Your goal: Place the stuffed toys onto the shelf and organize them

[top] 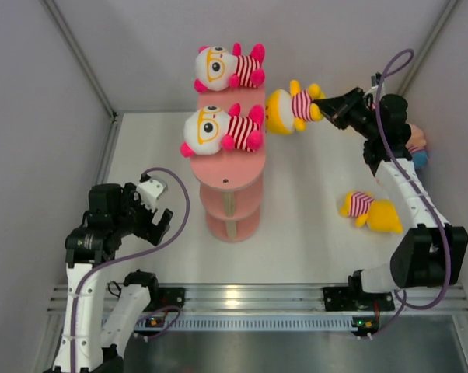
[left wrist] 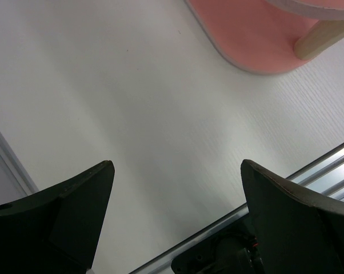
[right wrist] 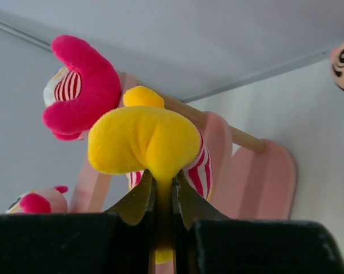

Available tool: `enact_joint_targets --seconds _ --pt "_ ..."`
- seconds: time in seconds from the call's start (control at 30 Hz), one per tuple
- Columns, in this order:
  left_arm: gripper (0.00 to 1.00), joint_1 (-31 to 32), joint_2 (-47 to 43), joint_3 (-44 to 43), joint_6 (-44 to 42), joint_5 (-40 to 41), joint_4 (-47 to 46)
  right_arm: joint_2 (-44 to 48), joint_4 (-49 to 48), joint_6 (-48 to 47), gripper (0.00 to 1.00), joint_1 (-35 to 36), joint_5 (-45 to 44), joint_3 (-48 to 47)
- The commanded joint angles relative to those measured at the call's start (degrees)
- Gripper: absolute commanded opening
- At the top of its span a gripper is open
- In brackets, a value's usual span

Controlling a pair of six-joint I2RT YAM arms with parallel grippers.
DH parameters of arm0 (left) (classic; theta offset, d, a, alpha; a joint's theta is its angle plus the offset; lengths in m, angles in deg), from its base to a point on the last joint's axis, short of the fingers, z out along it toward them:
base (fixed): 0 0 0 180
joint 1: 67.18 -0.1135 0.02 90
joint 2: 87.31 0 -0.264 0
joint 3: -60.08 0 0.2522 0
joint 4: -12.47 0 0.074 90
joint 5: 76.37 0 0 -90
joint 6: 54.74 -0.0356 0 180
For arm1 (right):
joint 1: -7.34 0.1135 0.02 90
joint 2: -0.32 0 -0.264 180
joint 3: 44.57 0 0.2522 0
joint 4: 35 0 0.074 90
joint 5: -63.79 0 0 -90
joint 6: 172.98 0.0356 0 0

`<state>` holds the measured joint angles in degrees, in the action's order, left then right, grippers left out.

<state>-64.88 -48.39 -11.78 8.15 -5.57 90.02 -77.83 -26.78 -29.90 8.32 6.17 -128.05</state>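
Two dolls (top: 215, 129) on shelf (top: 246, 167) top, right gripper (top: 321, 103) pinching yellow bear (top: 284, 111) beside it, left gripper (top: 158, 211) spread empty, second bear (top: 374, 211) on table (top: 312, 194) not yet shelved.

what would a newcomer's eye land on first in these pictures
The tall pink shelf stands mid-table, with a far white-faced toy and a near white-faced toy lying on its top tier. Just right of that tier, the right gripper is shut on a yellow bear, holding it in the air. A second yellow bear lies on the table at right.
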Motion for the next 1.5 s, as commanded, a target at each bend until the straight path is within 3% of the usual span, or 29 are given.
enact_joint_targets --seconds 0.0,0.17,0.43,0.67,0.97,1.07,1.17,1.2,1.3,1.47 --pt "0.98 0.16 0.63 0.45 1.01 1.18 -3.93 -3.58 -21.15 12.65 0.0 3.15 2.07 -0.51" --pt "0.98 0.16 2.04 0.36 1.19 1.36 -4.11 -12.71 -23.37 15.38 0.0 10.09 0.32 -2.62" --pt "0.99 0.16 3.54 -0.08 1.8 2.06 -4.11 -24.23 -35.84 25.49 0.0 16.6 -3.27 -1.57" --pt "0.99 0.16 4.5 -0.08 1.8 2.15 -4.11 -26.88 -36.38 26.99 0.0 18.89 -7.07 -1.04" --pt "0.99 0.16 5.03 -0.08 1.89 2.15 -4.29 -24.33 -37.34 27.78 0.01 20.74 -11.99 8.01" --pt "0.99 0.16 4.85 -0.08 1.89 2.15 -4.29 -23.8 -37.89 27.35 0.17 20.74 -11.99 9.33" --pt "0.98 0.16 4.85 -0.08 1.8 2.06 -4.29 -23.8 -35.77 25.93 0.27 20.74 -10.32 7.75" --pt "0.99 0.16 4.85 -0.08 1.8 2.06 -4.29 -23.46 -35.85 26.02 0.38 20.74 -10.67 8.27" --pt "0.99 0.16 4.68 -0.08 1.8 2.06 -4.29 -22.23 -34.11 24.8 0.55 20.74 -11.29 8.45" --pt "0.99 0.16 4.33 -0.08 1.8 2.15 -4.2 -19.33 -31.47 21.89 0.67 19.34 -9.98 8.28"
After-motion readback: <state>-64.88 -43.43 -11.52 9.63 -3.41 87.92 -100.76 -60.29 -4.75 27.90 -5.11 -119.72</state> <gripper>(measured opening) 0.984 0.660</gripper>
